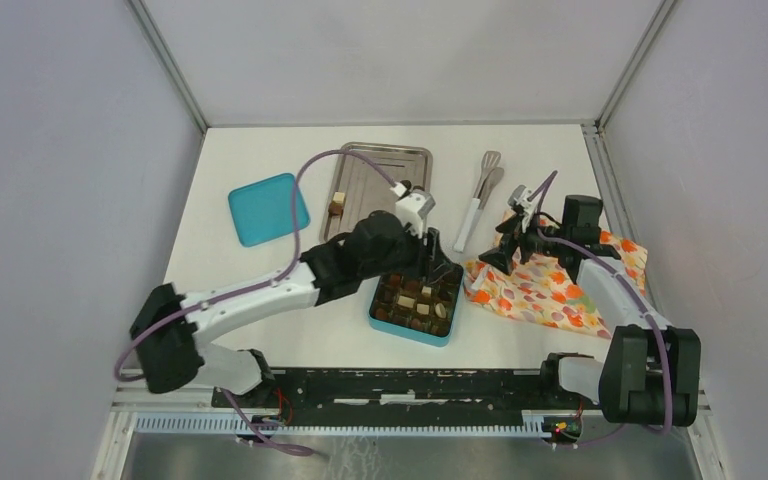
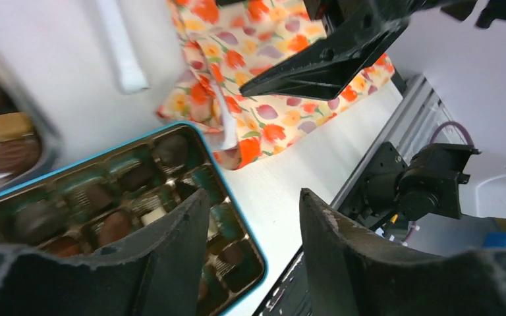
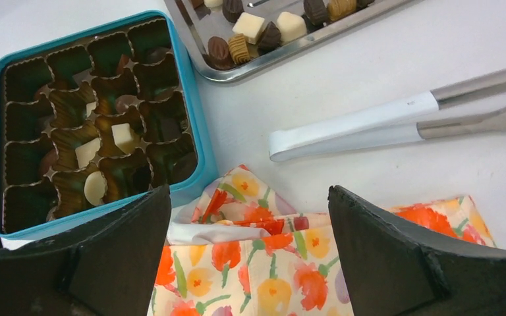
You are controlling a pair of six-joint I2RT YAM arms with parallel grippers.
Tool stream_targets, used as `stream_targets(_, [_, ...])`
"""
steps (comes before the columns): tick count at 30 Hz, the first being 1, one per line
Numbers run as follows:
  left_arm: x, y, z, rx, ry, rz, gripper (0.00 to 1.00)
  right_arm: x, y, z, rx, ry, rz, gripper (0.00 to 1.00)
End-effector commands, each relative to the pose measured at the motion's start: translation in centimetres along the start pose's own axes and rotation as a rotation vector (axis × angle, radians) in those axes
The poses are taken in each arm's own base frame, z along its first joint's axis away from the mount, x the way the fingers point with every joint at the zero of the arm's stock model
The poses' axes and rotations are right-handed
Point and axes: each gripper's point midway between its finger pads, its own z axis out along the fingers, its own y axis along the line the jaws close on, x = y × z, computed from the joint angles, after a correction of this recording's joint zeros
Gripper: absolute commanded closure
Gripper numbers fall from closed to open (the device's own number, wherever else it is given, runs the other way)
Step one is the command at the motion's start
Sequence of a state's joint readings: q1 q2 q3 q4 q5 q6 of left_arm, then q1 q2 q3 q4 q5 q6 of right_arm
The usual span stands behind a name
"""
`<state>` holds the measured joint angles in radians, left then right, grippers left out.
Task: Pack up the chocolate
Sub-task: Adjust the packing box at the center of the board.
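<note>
Top external view: left gripper (image 1: 434,250) hovers over the far edge of the teal box (image 1: 405,333), fingers parted, nothing between them. Right gripper (image 1: 498,258) hangs above the floral cloth (image 1: 540,295), jaws spread wide, nothing held. Chocolate (image 3: 248,26): a cluster of dark, mid-brown and white pieces lies on the steel tray (image 3: 303,41) just beyond the box; more pieces sit in the box's compartments. Tongs (image 1: 475,205) lie between tray and cloth. Teal lid (image 1: 268,208) lies left of the tray.
</note>
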<state>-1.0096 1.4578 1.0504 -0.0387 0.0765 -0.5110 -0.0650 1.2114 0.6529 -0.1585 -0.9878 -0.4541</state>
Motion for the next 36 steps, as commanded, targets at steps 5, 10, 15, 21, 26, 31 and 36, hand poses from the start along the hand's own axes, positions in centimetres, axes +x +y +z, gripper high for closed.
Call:
stream_targets(5, [-4.6,6.5,-11.2,-0.349,-0.168,0.205,0.13,-1.9,3.9,3.4,-0.148,0.108,-0.545,0.09])
stream_targets(10, [-6.8,12.1,-17.8,-0.665,-0.092,0.461,0.08,-1.9,5.3,6.0,-0.271,0.199,-0.686,0.16])
stream_targets(15, [-6.0,14.5,-21.0,-0.79,-0.241,0.448,0.06,-0.7,4.9,7.7,-0.326,0.292,-0.655,0.26])
stream_targets(21, [-5.3,15.7,-22.1,-0.785,-0.321,0.384,0.07,2.2,5.1,8.1,-0.36,0.382,-0.637,0.38])
stream_targets(26, [-4.8,16.1,-20.5,-0.746,-0.262,0.381,0.08,4.1,4.2,8.3,-0.336,0.469,-0.619,0.49])
stream_targets(31, [-4.4,16.5,-19.5,-0.727,-0.215,0.378,0.08,4.6,4.1,8.5,-0.324,0.481,-0.624,0.57])
stream_targets(36, [-4.5,16.6,-19.7,-0.731,-0.221,0.374,0.08,4.8,4.5,8.8,-0.331,0.489,-0.647,0.69])
